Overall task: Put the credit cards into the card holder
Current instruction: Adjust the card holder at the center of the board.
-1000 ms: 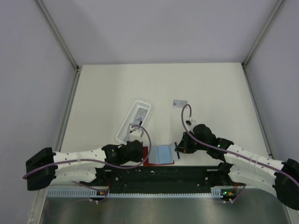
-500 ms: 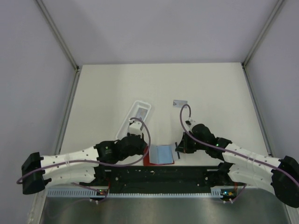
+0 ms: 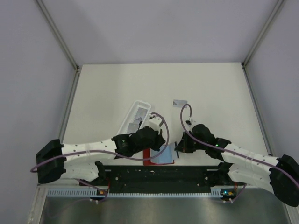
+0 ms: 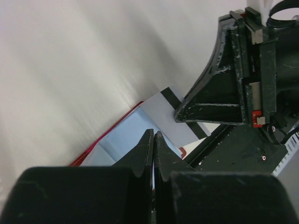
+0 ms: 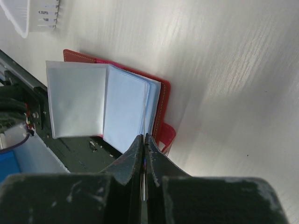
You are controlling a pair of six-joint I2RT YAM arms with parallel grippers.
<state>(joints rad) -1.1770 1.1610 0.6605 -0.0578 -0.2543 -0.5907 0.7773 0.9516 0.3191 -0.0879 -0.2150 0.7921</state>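
Hands crowd the card holder (image 3: 163,156), which lies open on the white surface (image 3: 210,88) at its near edge, just beside the black rail (image 3: 159,175) of the arm bases, pale pockets up and red cover showing round them. The left hand (image 4: 153,140) is pinched shut with its tips over the pale pockets. The right hand (image 5: 144,140) is likewise closed, poised at the holder's red edge by the clasp tab (image 5: 168,138). A grey card with a black stripe can be made out in the right hand, but none in the left (a thin one would be hard to see from these angles). One of the credit cards (image 3: 180,103) lies alone farther out, well apart from the holder, and grey shapes that may be more sit in the long white tray (image 3: 140,103) to the left. The risks look plain: closed tips pressing down or sideways could skid the light holder toward the rail or flip its leaves shut, hiding the pockets. With both hands at one small target, a careless move by either arm could knock the other. Pockets this floppy may also buckle at the lip if a thin card is driven in at a slant.
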